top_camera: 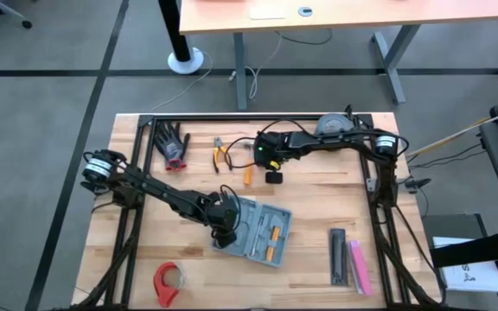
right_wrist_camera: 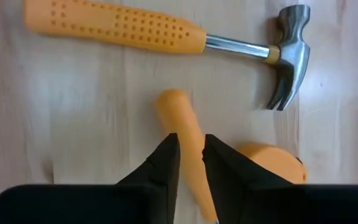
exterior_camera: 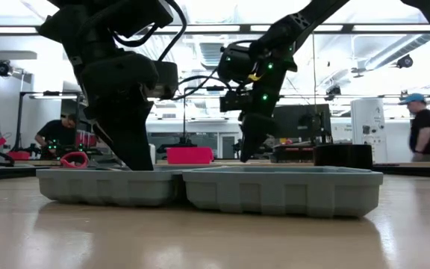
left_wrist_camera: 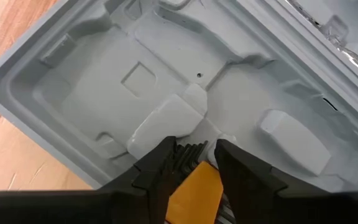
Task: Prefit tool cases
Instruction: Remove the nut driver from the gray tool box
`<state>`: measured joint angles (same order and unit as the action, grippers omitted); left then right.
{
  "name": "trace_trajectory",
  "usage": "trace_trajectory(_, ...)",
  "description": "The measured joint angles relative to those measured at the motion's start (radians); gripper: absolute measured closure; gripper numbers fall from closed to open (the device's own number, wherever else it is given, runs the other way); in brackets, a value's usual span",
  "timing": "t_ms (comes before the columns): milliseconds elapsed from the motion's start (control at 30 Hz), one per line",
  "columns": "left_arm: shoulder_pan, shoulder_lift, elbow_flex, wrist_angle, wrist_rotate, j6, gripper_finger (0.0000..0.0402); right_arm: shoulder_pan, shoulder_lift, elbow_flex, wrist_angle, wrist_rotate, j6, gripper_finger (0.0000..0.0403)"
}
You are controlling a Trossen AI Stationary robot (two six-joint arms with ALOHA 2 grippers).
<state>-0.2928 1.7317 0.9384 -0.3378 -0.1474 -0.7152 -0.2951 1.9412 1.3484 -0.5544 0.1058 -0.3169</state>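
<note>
The blue-grey tool case (top_camera: 262, 226) lies open on the table, showing as two shallow halves (exterior_camera: 282, 190) in the low view. Its moulded grey tray (left_wrist_camera: 166, 81) fills the left wrist view. My left gripper (left_wrist_camera: 194, 163) hangs over the case's left half (top_camera: 226, 223), shut on an orange and black tool (left_wrist_camera: 196, 180). Farther back, my right gripper (right_wrist_camera: 190, 155) points down at the table, above an orange tool handle (right_wrist_camera: 180, 118). This handle lies beside a hammer (right_wrist_camera: 166, 28) with a steel head (right_wrist_camera: 288, 56). My left gripper pinches the orange and black tool by its ribbed black end (left_wrist_camera: 190, 154) between its two fingers, coming steeply from above. Only this end shows past the fingers. I cannot tell whether the tool touches the tray. My right gripper has its two fingers above the orange handle, partway along its length (right_wrist_camera: 191, 146). The fingers come steeply from above. The handle lies flat on the table; its far end (right_wrist_camera: 169, 99) sticks out past the fingertips.
Black gloves (top_camera: 173, 145) and pliers (top_camera: 220, 155) lie at the far left. Another orange thing (right_wrist_camera: 272, 163) sits beside the handle. A red tape roll (top_camera: 169, 281) and black and pink bars (top_camera: 348, 257) lie near the front edge.
</note>
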Motion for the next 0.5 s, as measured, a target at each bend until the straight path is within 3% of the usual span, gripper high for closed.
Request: trace_trajectory(500, -0.001, 0.000, 0.000, 0.001, 0.001, 0.000, 0.0263, -0.005, 0.022, 0.000, 0.093, 0.037, 0.116, 0.0384)
